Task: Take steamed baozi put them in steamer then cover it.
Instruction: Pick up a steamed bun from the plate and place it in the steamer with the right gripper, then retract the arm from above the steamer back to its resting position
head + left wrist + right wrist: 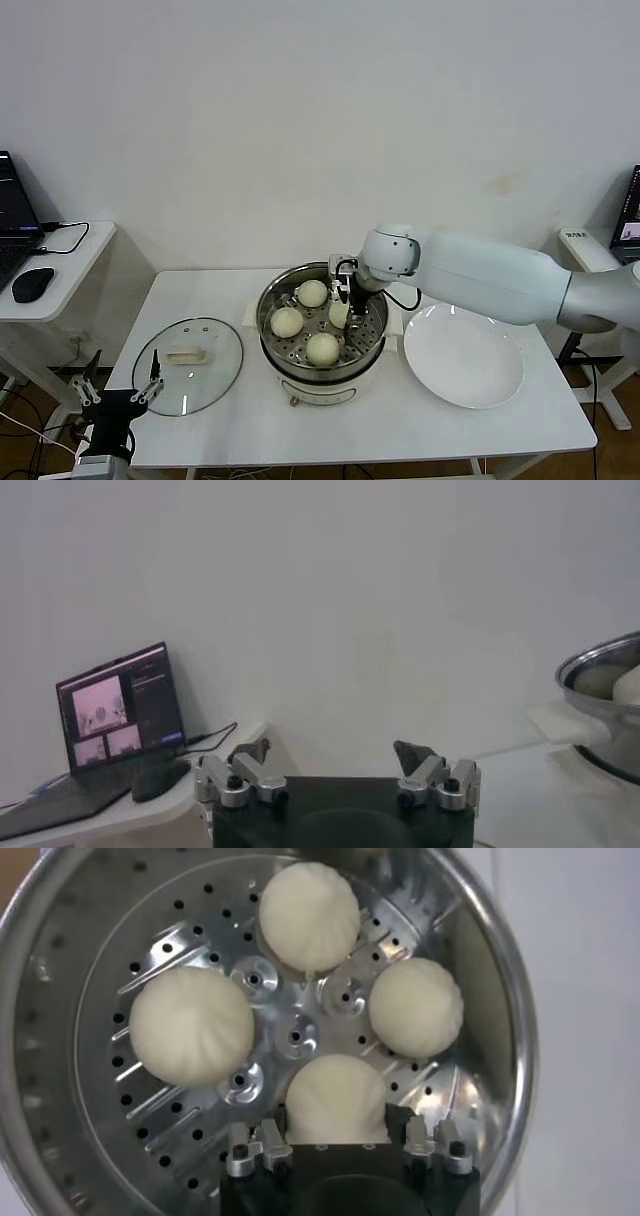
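The steamer (266, 318) stands mid-table on its cream base. Several baozi lie on its perforated tray (300, 1033): one (309, 915), another (191, 1026), a third (416, 1006), and a fourth (336, 1103) between my right gripper's fingers. My right gripper (337, 1126) reaches down inside the pot (345, 310). It is open, one finger on each side of that bun, which rests on the tray. The cover (188, 365) lies flat on the table left of the steamer. My left gripper (117, 385) hangs open and empty at the table's front left corner, beside the cover.
A bare white plate (463, 357) sits right of the steamer. A side table at far left carries a laptop (120, 710) and a mouse (33, 284). The steamer's rim (600, 665) shows at the edge of the left wrist view.
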`<action>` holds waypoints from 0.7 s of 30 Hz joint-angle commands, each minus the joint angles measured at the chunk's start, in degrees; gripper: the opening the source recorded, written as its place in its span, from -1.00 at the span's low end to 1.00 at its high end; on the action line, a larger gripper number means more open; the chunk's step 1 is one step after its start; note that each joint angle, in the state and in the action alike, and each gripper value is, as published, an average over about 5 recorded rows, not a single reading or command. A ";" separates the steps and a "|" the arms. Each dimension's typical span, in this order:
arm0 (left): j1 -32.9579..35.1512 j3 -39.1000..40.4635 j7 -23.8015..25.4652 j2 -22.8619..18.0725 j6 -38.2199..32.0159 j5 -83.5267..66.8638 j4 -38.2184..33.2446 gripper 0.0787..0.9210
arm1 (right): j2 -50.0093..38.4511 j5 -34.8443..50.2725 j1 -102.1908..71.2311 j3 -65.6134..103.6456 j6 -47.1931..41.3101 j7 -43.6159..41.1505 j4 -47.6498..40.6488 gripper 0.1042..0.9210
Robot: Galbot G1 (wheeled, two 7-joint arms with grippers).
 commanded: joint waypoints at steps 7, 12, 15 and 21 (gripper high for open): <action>-0.54 0.42 0.43 0.10 -0.80 -0.42 0.83 0.77 | -14.91 10.02 -2.90 11.66 2.78 15.25 11.43 0.76; -0.94 0.75 0.73 0.18 -2.37 -1.06 1.99 0.77 | -25.03 15.21 -23.67 28.29 13.88 35.24 20.20 0.76; -1.31 0.88 0.87 0.24 -3.04 -1.62 2.40 0.77 | -27.81 11.13 -41.74 43.05 22.05 40.79 23.57 0.76; -2.50 1.31 0.29 0.18 -5.34 -3.73 3.65 0.77 | -21.88 -2.43 -72.43 70.70 38.83 43.14 22.23 0.76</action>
